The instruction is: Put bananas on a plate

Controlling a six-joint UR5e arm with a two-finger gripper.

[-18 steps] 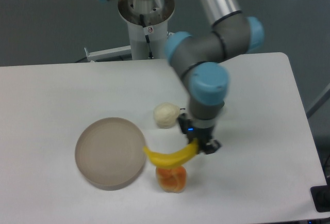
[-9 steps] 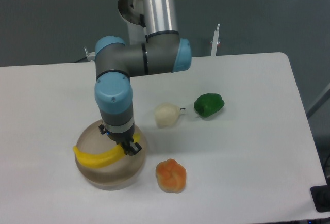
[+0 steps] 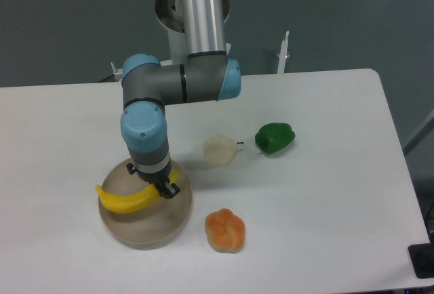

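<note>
Gripping: gripper [image 3: 165, 189] clenched on banana [image 3: 129, 200], fingertips hard to make out.
Banana: over the plate [image 3: 169, 229], left tip past the rim.
Plate: far edge hidden by arm.
Nearby: orange fruit [image 3: 225, 230].

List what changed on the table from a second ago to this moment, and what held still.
The gripper carried the banana leftward from above the orange fruit to over the plate, then lowered it slightly in the last half second. Its jaws remain shut on the banana's right end; no release yet. With the arm moved away, the green pepper came into view. The plate, orange fruit and pale round fruit stayed put.
</note>
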